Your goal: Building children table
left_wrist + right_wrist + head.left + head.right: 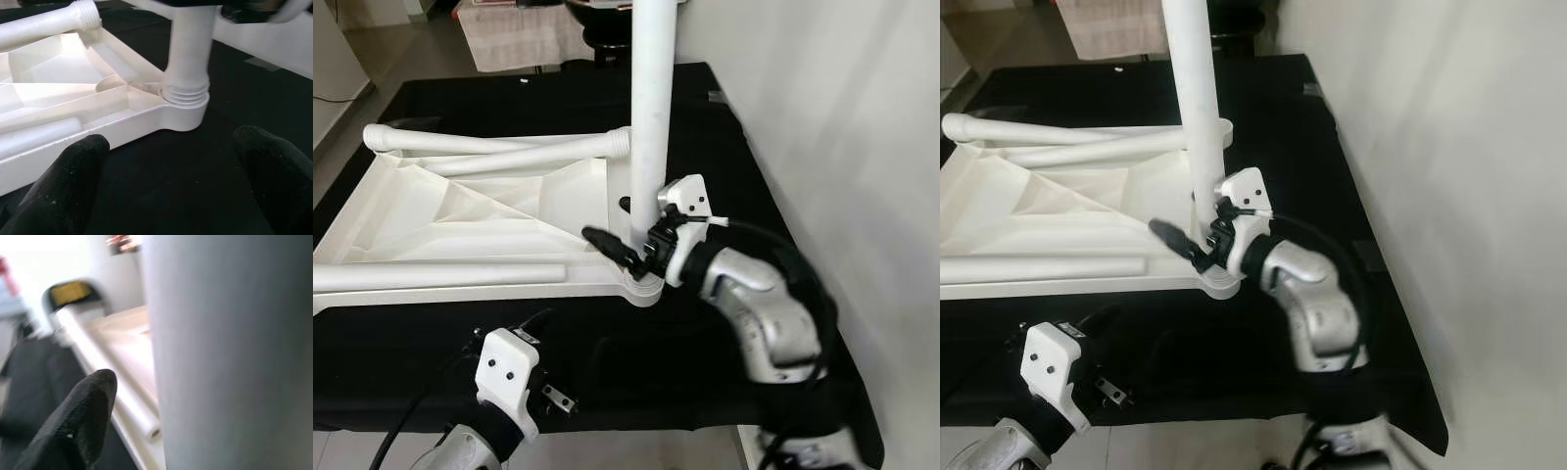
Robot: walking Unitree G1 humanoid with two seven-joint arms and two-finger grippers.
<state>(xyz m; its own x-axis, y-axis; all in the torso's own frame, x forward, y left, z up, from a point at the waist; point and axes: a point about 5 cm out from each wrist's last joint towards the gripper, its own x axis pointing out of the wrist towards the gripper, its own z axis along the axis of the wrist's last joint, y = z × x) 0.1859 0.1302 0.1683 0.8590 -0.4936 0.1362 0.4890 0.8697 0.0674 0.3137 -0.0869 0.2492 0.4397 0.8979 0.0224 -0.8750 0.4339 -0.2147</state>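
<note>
Nearest the camera, the left gripper (171, 181) hovers low over the black cloth (636, 362), its two fingers (63, 181) spread wide with nothing between them. It points toward the near right corner of the table top.

Next, the white table top (480, 211) lies upside down on the cloth, ribbed underside facing up. One loose leg (431, 276) lies along its near edge; its end stops short of the corner socket.

At the corner socket (186, 105) on the near right, an upright leg (651, 117) stands vertical, threaded end seated in the collar. The right gripper (631, 250) is at the base of this leg, just above the socket. One black finger (78, 426) stands clear of the leg surface (the other finger is hidden behind the leg), so the jaws are open and do not clamp it.

Farther back, two more loose legs (509, 152) lie across the far side of the table top, one ending in a ribbed thread (619, 143).
</note>
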